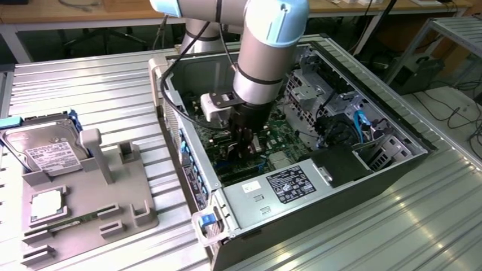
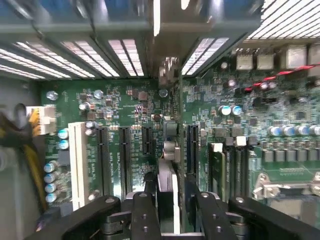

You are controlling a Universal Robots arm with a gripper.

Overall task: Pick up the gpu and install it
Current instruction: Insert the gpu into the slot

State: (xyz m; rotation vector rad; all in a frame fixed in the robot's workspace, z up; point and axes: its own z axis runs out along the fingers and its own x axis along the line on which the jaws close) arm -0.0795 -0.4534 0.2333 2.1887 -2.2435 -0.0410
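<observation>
While the grey and pale-blue robot arm (image 1: pixel 260 51) reaches down into the open black tower computer case (image 1: pixel 391 164), its black gripper (image 1: pixel 247 144) sits low over the green motherboard (image 1: pixel 290 141), so the step in hand looks like the install itself, not the pick-up. From the wrist, the thin flat black gpu card (image 2: pixel 167 170) stands on edge between the 2 black fingers (image 2: pixel 145 217), running down toward the row of black expansion slots (image 2: pixel 125 155) on the board. One edge of the card looks close to, or already at, a slot, though I cannot tell whether it is seated. The fingers flank the card closely, yet the pictures do not settle whether they clamp it or have let go, so I cannot tell.

Outside the case, on the ribbed metal table (image 1: pixel 90 84), a grey parts holder (image 1: pixel 113 203) carries a silver hard drive with a white label (image 1: pixel 45 149) and a narrow green memory stick (image 1: pixel 71 221); both are well apart from the gripper.

Judging from this, seating would call for a straight press along the slot's line, with the card kept upright and its bracket end lined up with the rear wall of the case. A tilt could bind it.
</observation>
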